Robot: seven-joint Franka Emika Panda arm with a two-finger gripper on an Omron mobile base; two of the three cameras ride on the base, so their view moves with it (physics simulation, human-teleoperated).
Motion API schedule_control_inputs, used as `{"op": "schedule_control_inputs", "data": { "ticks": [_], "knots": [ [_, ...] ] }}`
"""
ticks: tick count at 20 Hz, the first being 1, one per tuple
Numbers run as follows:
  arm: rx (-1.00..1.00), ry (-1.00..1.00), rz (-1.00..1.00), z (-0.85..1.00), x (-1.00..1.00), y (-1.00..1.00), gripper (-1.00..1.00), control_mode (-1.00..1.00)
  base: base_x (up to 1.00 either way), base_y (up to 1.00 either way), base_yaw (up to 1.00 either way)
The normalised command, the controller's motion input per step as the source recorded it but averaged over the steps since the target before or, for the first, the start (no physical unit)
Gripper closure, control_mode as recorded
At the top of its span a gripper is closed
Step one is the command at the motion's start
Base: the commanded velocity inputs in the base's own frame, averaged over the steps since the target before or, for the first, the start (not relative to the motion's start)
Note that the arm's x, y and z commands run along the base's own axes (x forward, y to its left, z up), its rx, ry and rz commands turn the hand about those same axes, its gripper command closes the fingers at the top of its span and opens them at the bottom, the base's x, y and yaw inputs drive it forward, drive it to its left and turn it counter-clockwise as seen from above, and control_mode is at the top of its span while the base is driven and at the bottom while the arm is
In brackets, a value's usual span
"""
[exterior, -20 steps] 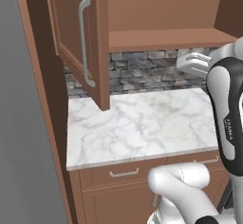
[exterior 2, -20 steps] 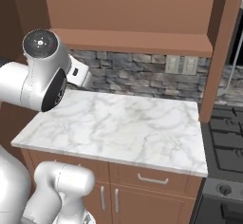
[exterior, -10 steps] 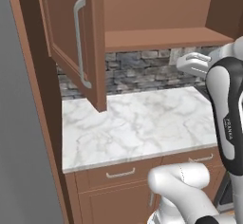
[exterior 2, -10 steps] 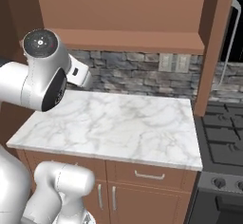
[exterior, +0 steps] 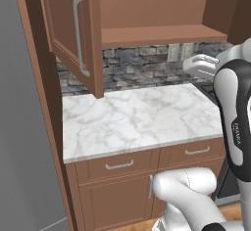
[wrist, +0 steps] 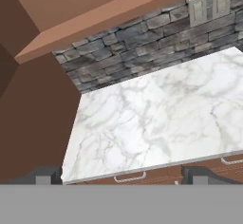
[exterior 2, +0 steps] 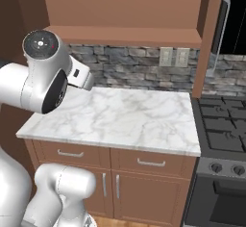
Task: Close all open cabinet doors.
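Observation:
The left cabinet door [exterior: 63,34] stands swung out over the counter's left end, its long silver bar handle [exterior: 78,34] facing me. The right cabinet door [exterior 2: 211,38] also hangs open, seen nearly edge-on, with its handle [exterior 2: 225,24] on the far side. Between them lies the bare cabinet shelf [exterior: 162,32]. My gripper [wrist: 122,174] is open, its two dark fingertips [wrist: 47,174] far apart with nothing between them. It hovers over the marble counter [wrist: 156,118], apart from both doors. The hand [exterior: 198,66] reaches left above the counter's right part.
A stone backsplash with a double outlet [exterior 2: 174,56] runs behind the counter. Below are drawers and base-cabinet doors [exterior: 120,196]. A gas stove [exterior 2: 221,125] stands to the right of the counter. A tall brown side panel [exterior: 34,103] closes the left.
The whole scene has slid left in both base views, so the base has driven. More of the stove shows on the right. The arm's pose and both doors are unchanged.

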Motion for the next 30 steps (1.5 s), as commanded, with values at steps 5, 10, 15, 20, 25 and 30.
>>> {"op": "schedule_control_inputs", "data": {
  "ticks": [5, 10, 15, 20, 25, 30],
  "knots": [
    [0.0, 0.0, 0.0, 0.0, 0.0, 0.0, -1.0, 1.0, -0.04, 0.01, 0.0],
    [0.0, 0.0, 0.0, 0.0, 0.0, 0.0, -1.0, 1.0, 0.0, 0.0, 0.0],
    [0.0, 0.0, 0.0, 0.0, 0.0, 0.0, -1.0, 1.0, 0.0, 0.0, 0.0],
    [0.0, 0.0, 0.0, 0.0, 0.0, 0.0, -1.0, 1.0, 0.0, 0.0, 0.0],
    [0.0, -0.01, 0.0, 0.0, 0.0, 0.0, -1.0, -1.0, 0.0, 0.0, 0.0],
    [0.0, -0.09, 0.0, 0.0, -0.1, 0.02, -1.0, -1.0, 0.0, 0.0, 0.0]
  ]
}}
